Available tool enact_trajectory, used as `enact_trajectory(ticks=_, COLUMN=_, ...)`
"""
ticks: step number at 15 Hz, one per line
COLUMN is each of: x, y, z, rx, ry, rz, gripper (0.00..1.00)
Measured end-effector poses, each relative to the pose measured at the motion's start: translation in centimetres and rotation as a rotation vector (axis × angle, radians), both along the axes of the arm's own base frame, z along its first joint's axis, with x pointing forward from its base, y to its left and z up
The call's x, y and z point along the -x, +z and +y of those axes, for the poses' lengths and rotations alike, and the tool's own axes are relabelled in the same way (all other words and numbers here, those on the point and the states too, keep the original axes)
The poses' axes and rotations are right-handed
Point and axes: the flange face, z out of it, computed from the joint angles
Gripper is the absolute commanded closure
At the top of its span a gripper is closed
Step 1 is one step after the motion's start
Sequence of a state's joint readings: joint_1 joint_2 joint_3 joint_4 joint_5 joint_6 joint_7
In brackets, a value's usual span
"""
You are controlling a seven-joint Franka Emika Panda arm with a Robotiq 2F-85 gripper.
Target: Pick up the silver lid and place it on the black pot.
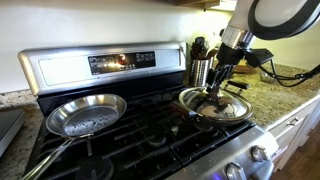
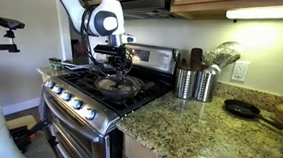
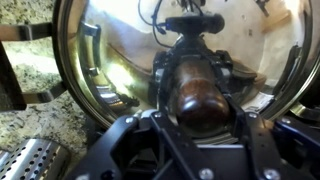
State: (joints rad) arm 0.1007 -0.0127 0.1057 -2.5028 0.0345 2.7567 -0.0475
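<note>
though dim, stove [image 1: 145, 140] beside granite counter [image 2: 203, 133]

Lid [image 1: 215, 104] on a pan on the stove [image 1: 140, 135], frying pan [image 1: 88, 113] beside it (pot [image 2: 242, 109] well apart on the counter [image 2: 198, 135]).

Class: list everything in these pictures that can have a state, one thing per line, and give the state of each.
gripper: down around the silver lid's knob; whether it is clamped cannot be told.
silver lid: lying on a pan on the stove grate, not on the pot.
black pot: on the counter, uncovered.
silver frying pan: on the grate, uncovered, empty.
utensil holders: upright, holding utensils.
</note>
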Motion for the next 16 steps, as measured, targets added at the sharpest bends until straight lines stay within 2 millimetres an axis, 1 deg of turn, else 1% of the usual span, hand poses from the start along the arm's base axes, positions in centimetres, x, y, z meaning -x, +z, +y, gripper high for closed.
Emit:
enact_trajectory(ticks=1, x=0.0, y=0.0, z=-0.1, rx=0.000, ry=-0.001, rz=-0.002, gripper=0.04)
enact_trajectory(ticks=3, x=0.0, y=0.3, z=-0.1, rx=0.000, ry=-0.001, rz=-0.007, gripper=0.00)
enact_trajectory(ticks=6, x=0.0, y=1.1, z=-0.1, rx=0.014, ry=0.008, rz=-0.026, gripper=0.00)
enact_trajectory(ticks=13, x=0.5, y=5.3, z=-1.2, rx=0.042, ry=-0.033, rz=-0.111, gripper=0.00)
enact_trajectory(ticks=14, x=0.5, y=5.6, z=-1.2, rx=0.041, ry=-0.035, rz=-0.117, gripper=0.00)
enact_trajectory(ticks=16, x=0.5, y=5.4, z=-1.2, rx=0.042, ry=-0.033, rz=-0.114, gripper=0.00)
